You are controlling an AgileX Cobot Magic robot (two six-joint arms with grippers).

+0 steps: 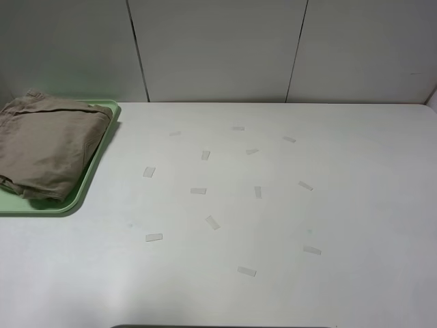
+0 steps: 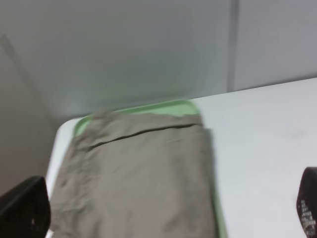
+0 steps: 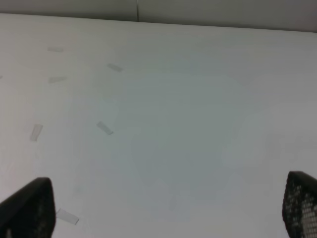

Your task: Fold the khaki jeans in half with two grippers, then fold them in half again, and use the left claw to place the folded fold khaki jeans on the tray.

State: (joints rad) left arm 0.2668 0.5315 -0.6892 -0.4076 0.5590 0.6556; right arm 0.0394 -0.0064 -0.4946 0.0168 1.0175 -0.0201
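The khaki jeans (image 1: 48, 147) lie folded into a thick bundle on the pale green tray (image 1: 92, 179) at the table's far left. In the left wrist view the same folded khaki jeans (image 2: 136, 178) cover most of the tray (image 2: 171, 107). My left gripper (image 2: 168, 215) hangs above them, open, with only the tips of its black fingers (image 2: 25, 208) showing at the frame's edges. Over bare table my right gripper (image 3: 168, 213) is open too, nothing between its fingers (image 3: 29, 210). Neither arm shows in the exterior high view.
Several small strips of clear tape (image 1: 198, 190) are stuck across the middle of the white table (image 1: 307, 225). A panelled grey wall (image 1: 218, 48) stands right behind the table's back edge.
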